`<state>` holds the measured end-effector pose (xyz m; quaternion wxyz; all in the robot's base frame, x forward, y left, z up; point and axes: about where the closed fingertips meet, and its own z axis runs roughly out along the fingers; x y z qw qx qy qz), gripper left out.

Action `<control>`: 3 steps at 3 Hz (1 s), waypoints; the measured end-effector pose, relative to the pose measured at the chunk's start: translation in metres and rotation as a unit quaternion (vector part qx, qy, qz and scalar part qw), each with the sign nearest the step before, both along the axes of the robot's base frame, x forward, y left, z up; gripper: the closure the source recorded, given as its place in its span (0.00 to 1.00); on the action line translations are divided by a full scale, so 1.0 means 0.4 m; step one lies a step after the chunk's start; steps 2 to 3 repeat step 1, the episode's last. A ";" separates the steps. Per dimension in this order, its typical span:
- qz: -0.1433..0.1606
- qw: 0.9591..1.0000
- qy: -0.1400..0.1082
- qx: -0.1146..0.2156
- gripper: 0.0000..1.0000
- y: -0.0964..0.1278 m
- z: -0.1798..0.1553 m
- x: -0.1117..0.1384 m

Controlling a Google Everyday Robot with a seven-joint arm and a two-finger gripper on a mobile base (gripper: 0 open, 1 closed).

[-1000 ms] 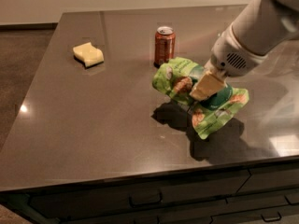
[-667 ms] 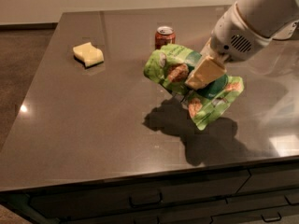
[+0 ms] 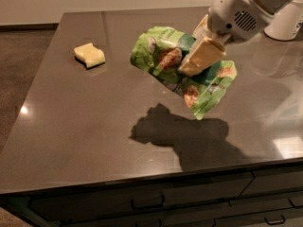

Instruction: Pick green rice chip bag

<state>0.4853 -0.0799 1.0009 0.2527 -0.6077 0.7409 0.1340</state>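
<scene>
The green rice chip bag (image 3: 163,56) is crinkled bright green with brown chip pictures. It hangs in the air well above the dark countertop (image 3: 85,122), casting a shadow below it. My gripper (image 3: 199,58) comes in from the upper right and is shut on the middle of the bag, with one cream finger pad (image 3: 202,56) lying across its front. The other finger is hidden behind the bag. The orange-red soda can is hidden behind the raised bag.
A pale yellow sponge (image 3: 89,55) lies on the counter at the left. A white object (image 3: 286,22) stands at the far right edge. Drawers with handles (image 3: 147,202) run under the counter's front edge.
The gripper has lifted the bag off the counter and raised it higher. The bag now covers the soda can, and its shadow has spread out below.
</scene>
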 end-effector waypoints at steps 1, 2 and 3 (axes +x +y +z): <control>0.003 1.000 -0.002 0.001 1.00 0.003 0.005 0.000; 0.003 1.000 -0.002 0.001 1.00 0.003 0.005 0.000; 0.003 1.000 -0.002 0.001 1.00 0.003 0.005 0.000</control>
